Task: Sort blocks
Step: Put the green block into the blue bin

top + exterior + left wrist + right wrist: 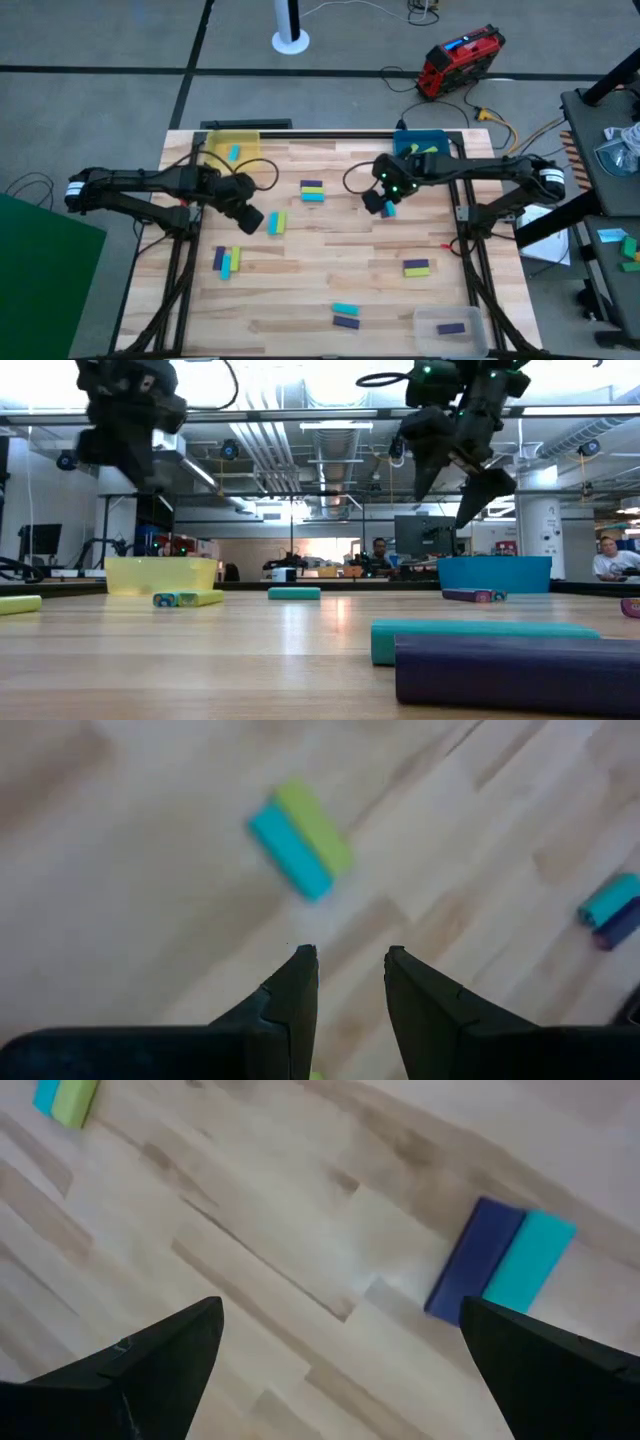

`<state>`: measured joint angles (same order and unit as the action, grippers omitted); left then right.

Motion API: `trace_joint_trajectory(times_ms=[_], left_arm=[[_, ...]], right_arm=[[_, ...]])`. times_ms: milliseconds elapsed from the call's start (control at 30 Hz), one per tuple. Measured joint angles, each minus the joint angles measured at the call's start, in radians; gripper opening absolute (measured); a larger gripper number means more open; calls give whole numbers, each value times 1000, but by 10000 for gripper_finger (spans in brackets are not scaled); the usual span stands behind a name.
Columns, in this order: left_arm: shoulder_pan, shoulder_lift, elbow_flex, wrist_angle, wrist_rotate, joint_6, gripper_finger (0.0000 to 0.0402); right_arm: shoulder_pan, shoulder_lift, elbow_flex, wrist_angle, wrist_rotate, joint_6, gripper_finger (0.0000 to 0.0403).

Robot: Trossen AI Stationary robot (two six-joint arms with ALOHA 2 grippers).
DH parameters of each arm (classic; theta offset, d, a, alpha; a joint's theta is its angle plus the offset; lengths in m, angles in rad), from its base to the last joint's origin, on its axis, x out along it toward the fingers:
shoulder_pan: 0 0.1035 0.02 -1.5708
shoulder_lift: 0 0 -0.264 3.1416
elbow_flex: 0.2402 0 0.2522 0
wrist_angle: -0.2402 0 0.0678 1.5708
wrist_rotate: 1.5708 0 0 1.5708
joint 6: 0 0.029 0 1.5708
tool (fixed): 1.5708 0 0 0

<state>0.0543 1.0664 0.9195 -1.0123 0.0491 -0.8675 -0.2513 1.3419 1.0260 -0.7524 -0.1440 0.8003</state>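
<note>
From above, you see the wooden table (330,250) with blocks lying in small groups. The left gripper (250,218) is over the left middle of the table, just beside a cyan and green pair (277,222). The right gripper (380,203) is over the right middle, near a purple and cyan pair (389,210) below it. Between the two arms lies a stacked group (312,190). More blocks lie at front left (227,261), at right (416,267) and at front centre (345,316). The yellow bin (233,145) at the back left holds a cyan block, the blue bin (424,147) at the back right holds green ones, and the clear tray (450,328) at the front right holds a purple one.

From the low view, you see both grippers hanging well above the table. The right gripper (453,475) has its fingers spread wide, with nothing between them. The left gripper (135,450) is dark and you cannot tell its jaws here. A cyan bar (480,634) and a purple bar (515,670) lie close to the camera.

In the left wrist view, the left gripper (350,970) has its fingers near together with a narrow gap, holding nothing. The cyan and green pair (300,838) lies on the wood ahead.

In the right wrist view, the right gripper (340,1350) is spread wide, and the purple and cyan pair (500,1262) lies on the wood beyond it.
</note>
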Motion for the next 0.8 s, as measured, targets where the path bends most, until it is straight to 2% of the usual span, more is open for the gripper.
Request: trace_joint_trajectory(times_ms=[100,333,500,633,800], left_arm=[[-1,1,0,-90,46,-112,97],[0,6,-20,-265,49,-339,97],[-1,3,-123,-201,117,-426,97],[-1,9,-205,-199,124,-489,97],[-8,29,-189,-199,21,-520,97]], right_arm=[[-10,13,0,17,16,-18,398],[-16,35,0,38,28,-57,398],[-16,42,0,41,41,-67,398],[-16,42,0,46,42,-79,398],[-16,42,0,59,43,-80,398]])
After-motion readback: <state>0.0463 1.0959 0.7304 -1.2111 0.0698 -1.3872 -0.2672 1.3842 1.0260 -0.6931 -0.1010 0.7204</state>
